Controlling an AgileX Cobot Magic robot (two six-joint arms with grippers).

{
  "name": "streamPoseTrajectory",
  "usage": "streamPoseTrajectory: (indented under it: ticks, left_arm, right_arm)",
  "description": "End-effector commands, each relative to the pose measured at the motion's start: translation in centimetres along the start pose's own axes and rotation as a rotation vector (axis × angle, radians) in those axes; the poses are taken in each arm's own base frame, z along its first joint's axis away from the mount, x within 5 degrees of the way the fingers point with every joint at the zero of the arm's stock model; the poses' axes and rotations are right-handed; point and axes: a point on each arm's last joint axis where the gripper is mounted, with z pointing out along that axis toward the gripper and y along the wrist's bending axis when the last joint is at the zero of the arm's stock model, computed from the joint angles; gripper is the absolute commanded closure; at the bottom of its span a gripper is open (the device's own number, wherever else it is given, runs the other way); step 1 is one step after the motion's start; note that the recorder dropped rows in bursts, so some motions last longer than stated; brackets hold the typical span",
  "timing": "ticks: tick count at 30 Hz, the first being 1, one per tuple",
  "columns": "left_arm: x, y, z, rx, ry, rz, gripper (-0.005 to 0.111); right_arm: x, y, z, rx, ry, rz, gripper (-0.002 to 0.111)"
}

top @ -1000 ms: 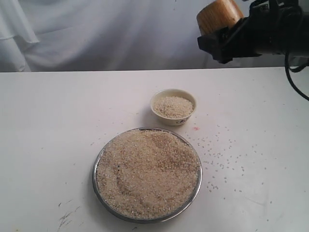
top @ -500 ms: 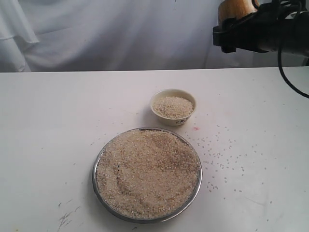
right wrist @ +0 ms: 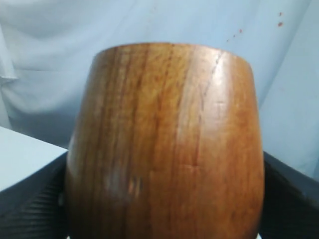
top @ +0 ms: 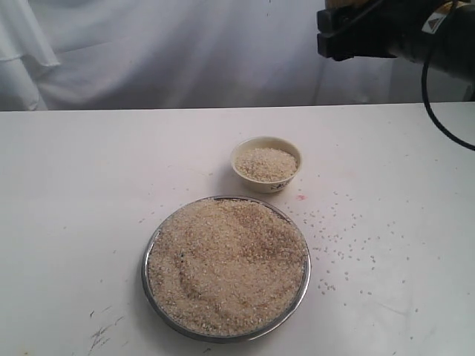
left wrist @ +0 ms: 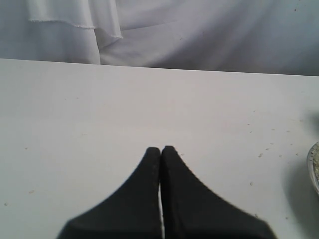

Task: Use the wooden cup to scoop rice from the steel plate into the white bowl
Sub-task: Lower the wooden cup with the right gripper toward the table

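Note:
The steel plate (top: 144, 271) sits near the table's front, heaped with rice (top: 226, 263). Just behind it, to the right, the white bowl (top: 266, 184) holds rice (top: 266, 163) almost to its rim. My right gripper (top: 345, 33) hangs high at the top right, above and behind the bowl. It holds the wooden cup (right wrist: 167, 144), whose glossy brown wall fills the right wrist view between the black fingers (right wrist: 30, 204). The exterior view shows only a sliver of the cup (top: 349, 3). My left gripper (left wrist: 161, 149) is shut and empty over bare table, with the plate's rim (left wrist: 314, 167) at the frame edge.
Loose grains (top: 341, 245) are scattered on the white table to the right of the plate and bowl. A small pink spot (top: 300, 197) lies by the bowl. White cloth (top: 148, 52) hangs behind the table. A black cable (top: 438, 111) droops from the right arm.
My right gripper has risen with the wooden cup, which is now almost wholly above the exterior view's top edge. Plate, bowl and left gripper have not moved.

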Motion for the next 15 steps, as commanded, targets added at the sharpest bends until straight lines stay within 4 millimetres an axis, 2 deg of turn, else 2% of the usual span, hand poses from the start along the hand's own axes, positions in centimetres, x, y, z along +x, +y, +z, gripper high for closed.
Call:
streamPoseTrajectory:
  ticks: [1, 9, 15]
  left_arm:
    - [0.0, 0.0, 0.0, 0.003, -0.012, 0.002, 0.107]
    - [0.0, 0.0, 0.0, 0.003, -0.012, 0.002, 0.107]
    - [0.0, 0.0, 0.0, 0.003, -0.012, 0.002, 0.107]
  right_arm:
    - [1.6, 0.3, 0.8, -0.053, -0.049, 0.018, 0.108]
    - [6.5, -0.8, 2.2, -0.041, -0.113, 0.092, 0.108]
    - [9.9, -1.7, 3.6, -0.041, -0.055, 0.102, 0.108]
